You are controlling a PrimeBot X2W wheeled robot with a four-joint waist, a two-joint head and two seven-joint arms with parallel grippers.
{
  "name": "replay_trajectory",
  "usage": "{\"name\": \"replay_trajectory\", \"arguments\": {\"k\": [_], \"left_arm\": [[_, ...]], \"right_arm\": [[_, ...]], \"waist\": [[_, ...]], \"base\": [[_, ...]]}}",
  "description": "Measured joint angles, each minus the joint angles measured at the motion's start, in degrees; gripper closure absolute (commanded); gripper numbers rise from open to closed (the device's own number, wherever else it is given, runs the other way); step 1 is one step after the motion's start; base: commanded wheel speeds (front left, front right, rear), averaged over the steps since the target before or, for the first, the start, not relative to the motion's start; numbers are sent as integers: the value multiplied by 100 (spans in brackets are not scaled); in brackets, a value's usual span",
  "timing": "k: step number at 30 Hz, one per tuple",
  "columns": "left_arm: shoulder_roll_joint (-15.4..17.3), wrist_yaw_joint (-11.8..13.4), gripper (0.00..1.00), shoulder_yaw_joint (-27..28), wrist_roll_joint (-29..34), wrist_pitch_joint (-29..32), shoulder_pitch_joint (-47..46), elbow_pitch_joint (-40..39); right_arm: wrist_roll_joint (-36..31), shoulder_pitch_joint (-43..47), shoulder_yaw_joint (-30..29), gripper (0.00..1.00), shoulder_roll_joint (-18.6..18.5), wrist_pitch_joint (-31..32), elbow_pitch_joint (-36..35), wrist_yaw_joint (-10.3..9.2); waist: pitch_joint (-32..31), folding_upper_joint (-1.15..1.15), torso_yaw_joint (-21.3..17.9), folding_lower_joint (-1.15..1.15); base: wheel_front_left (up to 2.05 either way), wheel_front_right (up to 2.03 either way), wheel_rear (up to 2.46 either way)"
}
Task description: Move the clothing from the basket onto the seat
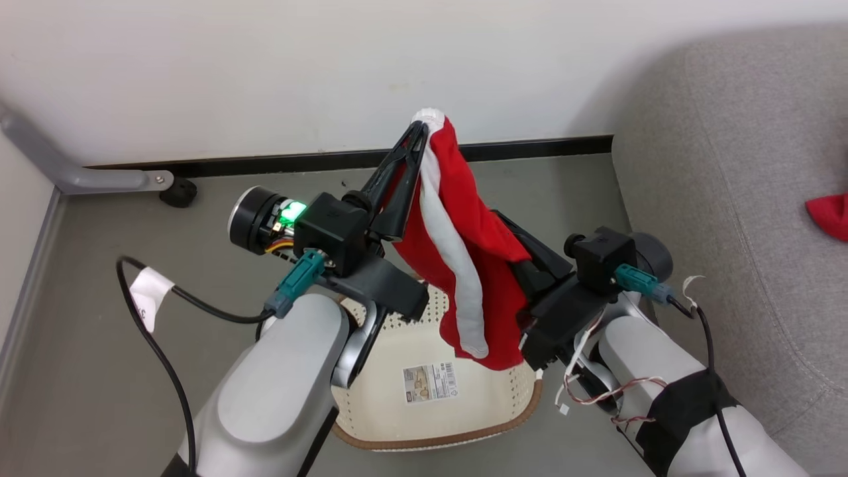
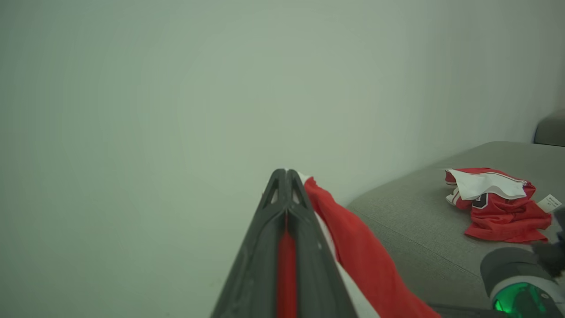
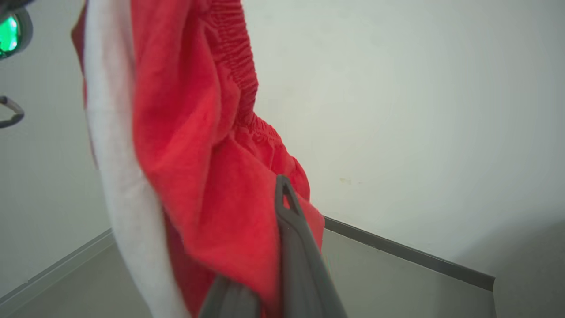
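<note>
Pinching the top edge of the soft red-and-white garment (image 1: 457,218), the left pincer (image 1: 417,132) holds it above the cream plastic basket (image 1: 384,404); I cannot tell if the right pincer (image 1: 507,228) grips.

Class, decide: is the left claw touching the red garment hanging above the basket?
Touching. The left wrist view shows the left claw shut, with the red garment pinched inside it and trailing from its tip.

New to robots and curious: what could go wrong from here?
The left gripper pinches only the top edge of the soft red garment with a white stripe, so it might slip free. Its lower end hangs over the cream perforated plastic basket and could snag on the rim.
</note>
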Motion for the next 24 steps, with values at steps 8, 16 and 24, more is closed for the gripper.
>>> {"name": "replay_trajectory", "arguments": {"k": [8, 16, 24], "left_arm": [[58, 11, 0, 49, -23, 0, 190, 218], [90, -7, 0, 79, -59, 0, 396, 398], [147, -59, 0, 151, -192, 0, 633, 479]], "right_arm": [[191, 1, -21, 100, 5, 0, -191, 0], [278, 4, -152, 100, -18, 0, -260, 0], [297, 5, -293, 100, -33, 1, -393, 0]], "waist": [[39, 0, -187, 0], [-4, 0, -336, 0], [-56, 0, -516, 0]], "base": [[0, 0, 0], [0, 0, 0], [0, 0, 0]]}}
